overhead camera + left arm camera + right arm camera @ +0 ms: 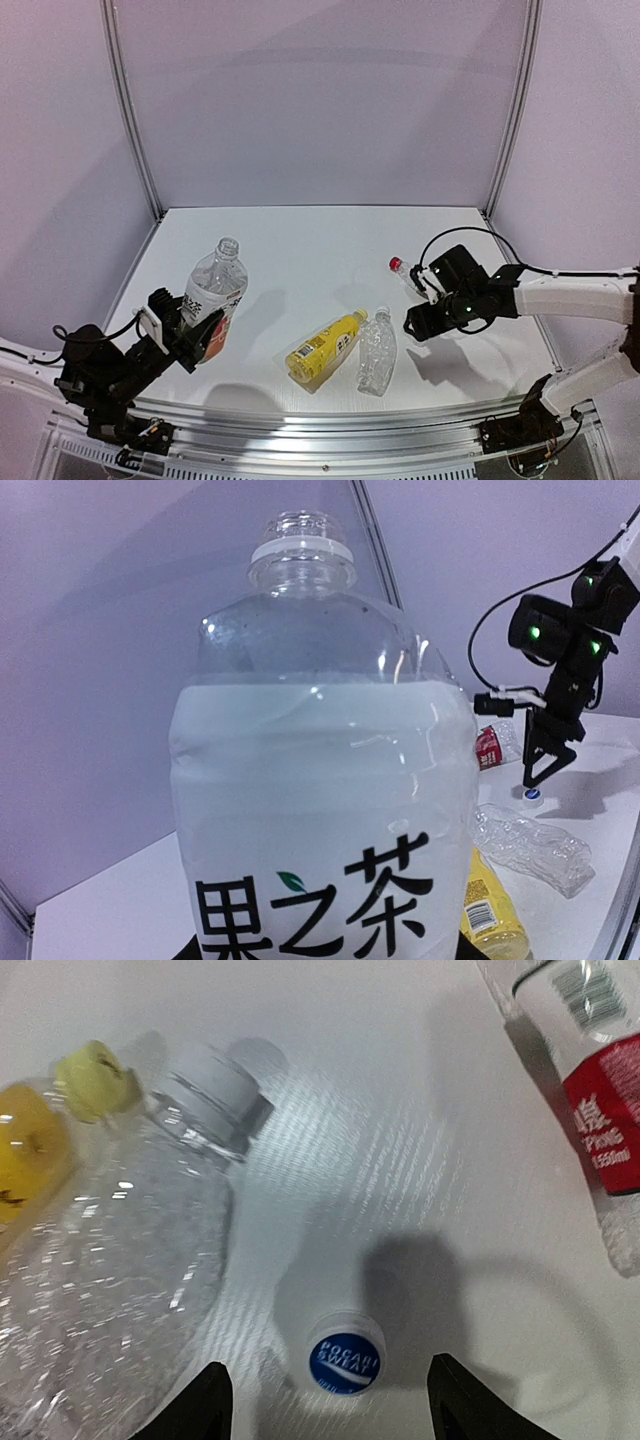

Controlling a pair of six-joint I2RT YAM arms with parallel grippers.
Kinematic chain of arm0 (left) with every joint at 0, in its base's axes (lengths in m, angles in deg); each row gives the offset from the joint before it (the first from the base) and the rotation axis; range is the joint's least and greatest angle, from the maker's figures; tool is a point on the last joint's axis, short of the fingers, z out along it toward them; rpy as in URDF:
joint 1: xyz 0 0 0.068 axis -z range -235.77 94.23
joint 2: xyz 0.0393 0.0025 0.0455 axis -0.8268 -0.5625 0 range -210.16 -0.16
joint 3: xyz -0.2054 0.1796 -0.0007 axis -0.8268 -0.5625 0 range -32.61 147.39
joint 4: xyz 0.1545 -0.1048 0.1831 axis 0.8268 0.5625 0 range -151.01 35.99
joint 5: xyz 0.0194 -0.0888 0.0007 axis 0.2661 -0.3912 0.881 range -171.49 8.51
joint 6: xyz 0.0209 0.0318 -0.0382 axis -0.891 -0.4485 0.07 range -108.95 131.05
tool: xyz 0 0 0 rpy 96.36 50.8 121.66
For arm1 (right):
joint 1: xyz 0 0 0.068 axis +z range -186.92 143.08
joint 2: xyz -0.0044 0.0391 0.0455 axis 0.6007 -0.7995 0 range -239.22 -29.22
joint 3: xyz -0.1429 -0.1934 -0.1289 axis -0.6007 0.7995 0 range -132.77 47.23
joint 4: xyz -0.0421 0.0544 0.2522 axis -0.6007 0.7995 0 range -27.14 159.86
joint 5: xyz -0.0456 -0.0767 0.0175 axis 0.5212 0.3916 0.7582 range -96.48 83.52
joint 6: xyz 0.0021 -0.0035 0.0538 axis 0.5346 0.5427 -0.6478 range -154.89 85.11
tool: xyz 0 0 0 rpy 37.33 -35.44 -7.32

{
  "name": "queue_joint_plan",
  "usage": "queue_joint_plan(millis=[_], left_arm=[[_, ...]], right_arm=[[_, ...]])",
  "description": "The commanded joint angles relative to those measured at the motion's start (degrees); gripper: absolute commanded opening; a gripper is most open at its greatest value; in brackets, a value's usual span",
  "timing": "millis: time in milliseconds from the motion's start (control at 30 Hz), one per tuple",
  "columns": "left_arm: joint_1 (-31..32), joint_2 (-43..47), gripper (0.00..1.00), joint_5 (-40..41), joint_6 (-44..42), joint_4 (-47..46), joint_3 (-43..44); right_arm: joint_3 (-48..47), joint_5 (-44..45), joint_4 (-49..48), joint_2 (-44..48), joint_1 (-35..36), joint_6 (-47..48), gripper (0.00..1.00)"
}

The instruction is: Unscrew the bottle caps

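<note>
under the wide-open right tool [328,1368], the loose blue-and-white cap [345,1360] could skid away if clipped; the left tool [190,335] holds the uncapped bottle [215,285].

The back of the white table [320,230] is bare. Near the front, a lying yellow plastic bottle [325,348] and a clear plain plastic bottle [377,350] crowd the middle. A bare lane separates them from the large clear labelled bottle [215,290] at left.

Bright, even light; soft shadows on table [300,250]. Rt wrist view blurry, glare specks on clear bottle [110,1260] at 9 o'clock.
</note>
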Motion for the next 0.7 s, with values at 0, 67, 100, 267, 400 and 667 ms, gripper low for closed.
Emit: queue_joint_plan(millis=[0, 67, 100, 267, 400, 667], left_arm=[[-2.15, -0.41, 0.0, -3.61, 2.8, -2.11, -1.31], [-4.12, -1.04, 0.0, -6.04, 4.73, -2.29, -1.79], [-5.23, -1.14, 0.0, -7.36, 5.77, -2.2, -1.99], [-10.3, -0.02, 0.0, -15.59, 12.09, 3.22, -1.27], [-12.31, 0.17, 0.0, -20.31, 13.96, 4.26, -1.11], [-14.2, -4.07, 0.0, -23.05, 15.62, 5.74, 0.46]], right_arm=[[-4.8, -11.24, -1.25, 9.96, 0.03, 0.06, 0.68], [-7.02, -16.64, -3.29, 12.19, 0.83, 0.59, 0.66], [-8.68, -18.79, -3.94, 12.41, 1.89, 1.33, 0.66], [-17.81, -24.14, -4.64, 5.83, 9.68, 3.7, 0.66], [-25.75, -23.81, -3.99, -2.49, 15.86, 6.52, 0.67], [-31.17, -29.87, -9.83, -6.21, 19.48, 8.11, 0.67]])
